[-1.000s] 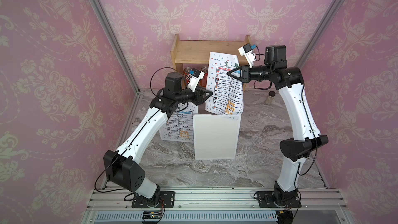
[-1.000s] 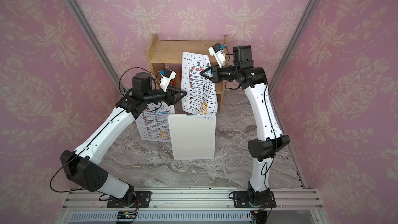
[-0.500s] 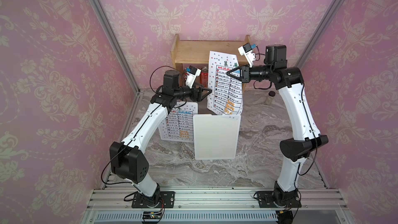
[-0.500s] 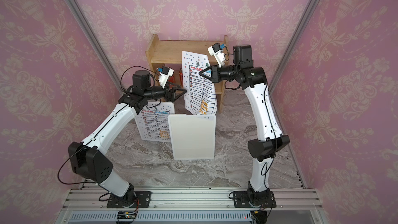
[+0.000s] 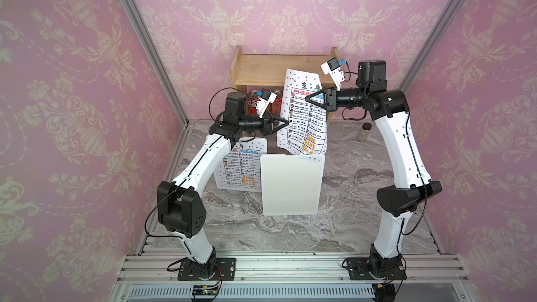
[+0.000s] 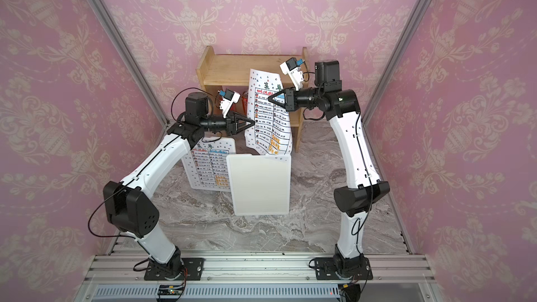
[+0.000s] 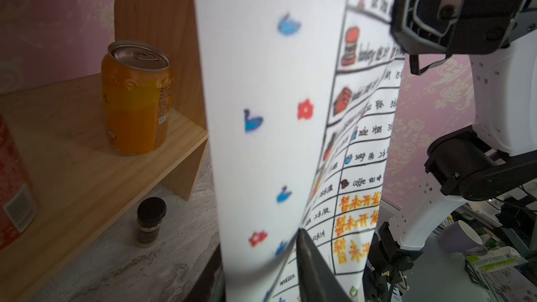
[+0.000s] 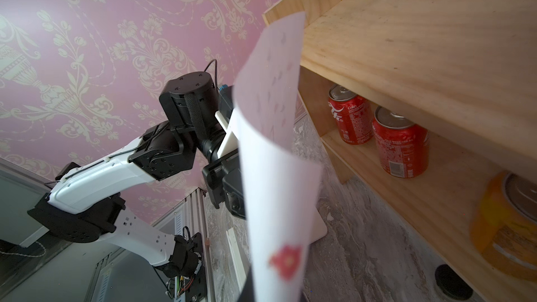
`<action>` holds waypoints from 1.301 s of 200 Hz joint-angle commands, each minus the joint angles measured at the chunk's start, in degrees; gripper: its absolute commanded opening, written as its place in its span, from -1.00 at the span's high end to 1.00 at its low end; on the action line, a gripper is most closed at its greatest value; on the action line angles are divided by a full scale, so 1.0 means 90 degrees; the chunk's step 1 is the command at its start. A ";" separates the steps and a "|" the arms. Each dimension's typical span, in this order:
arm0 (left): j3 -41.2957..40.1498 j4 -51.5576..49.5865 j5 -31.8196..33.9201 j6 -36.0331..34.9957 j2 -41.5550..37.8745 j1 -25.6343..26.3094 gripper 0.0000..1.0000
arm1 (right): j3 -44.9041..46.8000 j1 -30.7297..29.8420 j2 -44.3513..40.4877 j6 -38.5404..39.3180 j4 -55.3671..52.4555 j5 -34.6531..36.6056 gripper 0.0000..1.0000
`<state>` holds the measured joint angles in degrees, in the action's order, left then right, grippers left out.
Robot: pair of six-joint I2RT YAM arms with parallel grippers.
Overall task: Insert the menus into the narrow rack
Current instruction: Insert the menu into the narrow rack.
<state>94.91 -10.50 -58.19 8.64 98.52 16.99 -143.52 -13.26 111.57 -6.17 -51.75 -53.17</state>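
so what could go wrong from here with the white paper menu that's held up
The white paper menu, pinched by the right gripper in its upper half, visibly bows; its loose lower edge could buckle on the rim of the flat white rack instead of sliding in.
The left gripper sits at the menu's side edge; pulling against the right grip might crease or tear it.

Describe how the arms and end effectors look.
Both arms: white links, black joint housings. The left end effector and right end effector are black, triangular frames. Each wrist carries a white camera module with a blue plug; black cables run outside.
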 commanded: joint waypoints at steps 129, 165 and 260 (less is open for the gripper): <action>0.0698 -0.1211 -0.0114 -0.0348 -0.0354 -0.0032 0.97 | -0.0244 0.0047 0.0271 0.0251 -0.0237 -0.0028 0.84; 0.1091 -0.1192 -0.0231 0.0111 -0.0270 -0.0008 0.98 | -0.0278 0.0057 0.0317 0.0248 -0.0207 -0.0089 0.83; 0.1103 -0.1763 0.0035 -0.0073 -0.0602 0.0143 0.96 | -0.0054 0.0064 0.0317 0.0498 -0.0328 -0.0101 0.73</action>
<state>103.04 -24.10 -58.52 9.04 95.42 17.41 -145.08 -12.78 113.45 -3.99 -53.08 -53.39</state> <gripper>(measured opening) 0.042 0.123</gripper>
